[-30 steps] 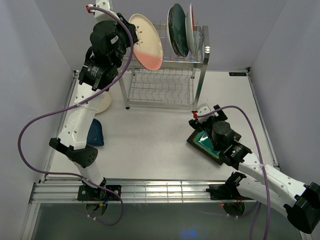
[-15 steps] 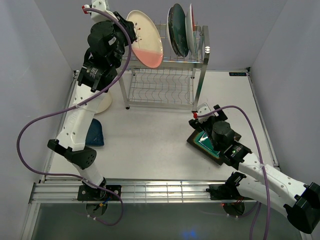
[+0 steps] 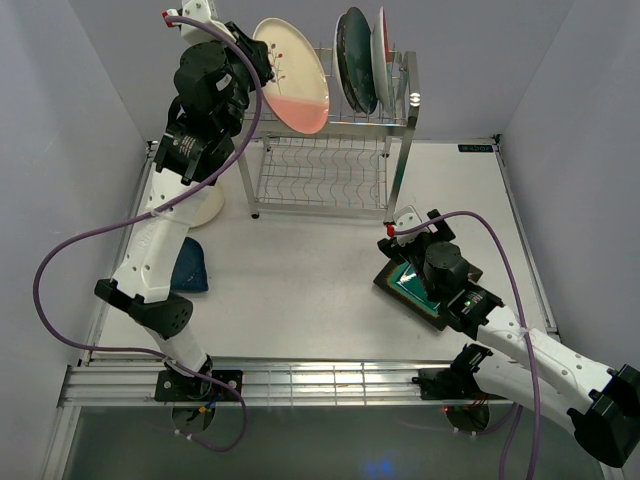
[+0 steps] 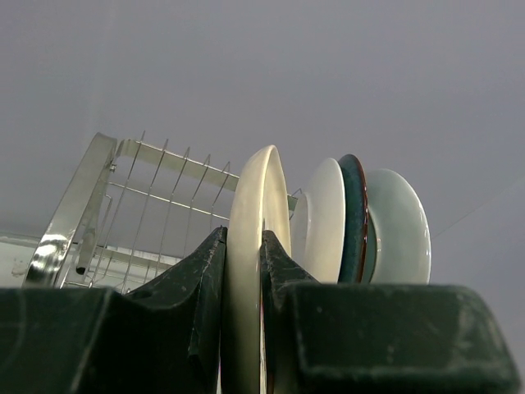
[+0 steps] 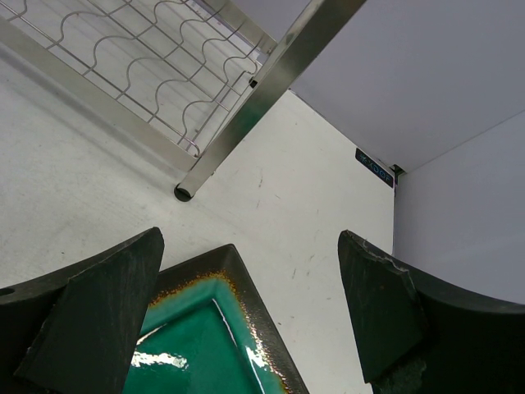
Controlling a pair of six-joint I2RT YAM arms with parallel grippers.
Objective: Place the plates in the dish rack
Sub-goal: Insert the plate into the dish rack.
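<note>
- Arm poses: left arm point(image 3: 160, 230) stretches up and back, right arm point(image 3: 530, 350) lies low over the worktop point(image 3: 300, 290).
- Left pincer point(image 3: 262, 62) is clenched on the pink-and-cream plate point(image 3: 295, 78), edge-up at the rack's point(image 3: 330, 170) top tier.
- Right pincer point(image 5: 250, 246) gapes just above the green plate point(image 5: 197, 336) lying there.

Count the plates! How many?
7. The left gripper holds a pink-and-cream plate at the dish rack, where three plates stand. On the table: cream plate, dark blue plate, square green plate. Arms could hide more.
</note>
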